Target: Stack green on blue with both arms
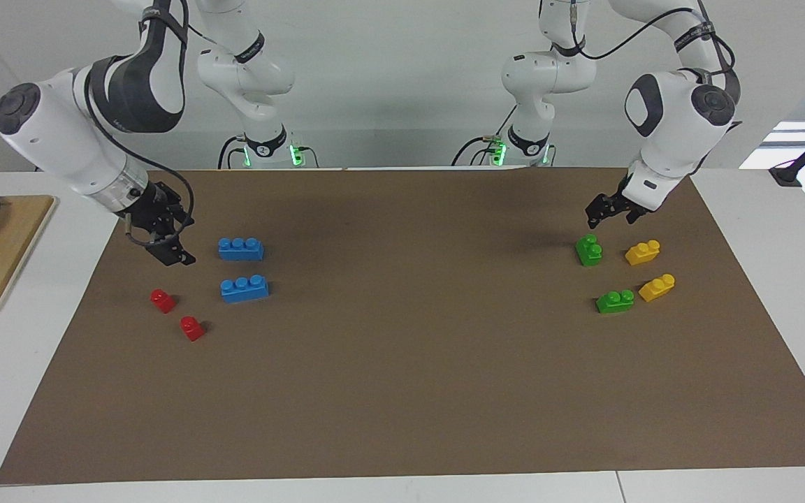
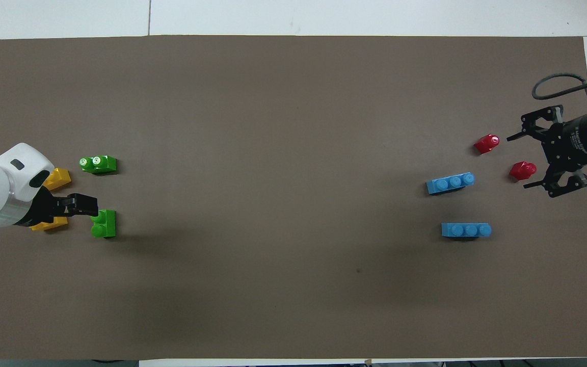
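Over the mat (image 1: 402, 391), the left gripper (image 1: 609, 214) hangs open and empty above two green bricks (image 1: 589, 250) (image 1: 615, 301) lying beside two yellow bricks (image 1: 642, 252) (image 1: 657, 287); the right gripper (image 1: 173, 255), open and empty, hangs by two blue bricks (image 1: 240, 249) (image 1: 244, 288) and two red bricks (image 1: 162, 300) (image 1: 192, 327)

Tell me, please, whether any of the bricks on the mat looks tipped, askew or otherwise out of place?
Nothing stands out. All eight bricks sit studs up and apart on the brown mat; only the farther blue brick lies slightly skewed against the nearer blue brick. None is stacked or held.
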Available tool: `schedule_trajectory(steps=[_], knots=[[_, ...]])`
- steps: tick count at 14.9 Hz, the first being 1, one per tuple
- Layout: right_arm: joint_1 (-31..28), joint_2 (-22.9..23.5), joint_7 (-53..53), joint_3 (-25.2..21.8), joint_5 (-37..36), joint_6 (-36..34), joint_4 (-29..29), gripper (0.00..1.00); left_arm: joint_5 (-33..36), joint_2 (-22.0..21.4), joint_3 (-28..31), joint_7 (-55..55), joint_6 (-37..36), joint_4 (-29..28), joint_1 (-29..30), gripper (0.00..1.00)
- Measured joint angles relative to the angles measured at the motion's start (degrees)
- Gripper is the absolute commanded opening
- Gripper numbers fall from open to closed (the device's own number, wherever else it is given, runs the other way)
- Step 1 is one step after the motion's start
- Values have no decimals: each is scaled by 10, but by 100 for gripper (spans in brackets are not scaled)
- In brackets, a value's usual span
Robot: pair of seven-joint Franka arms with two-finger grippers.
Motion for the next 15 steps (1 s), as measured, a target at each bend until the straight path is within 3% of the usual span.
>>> schedule_trajectory(steps=[6,15], knots=[[-2,26,0,1,34,79,-52,98,0,33,1,0,96,-51,17,100],[2,36,-8,4,53,156,-114,98,0,75,-3,-19,159,-71,21,100]])
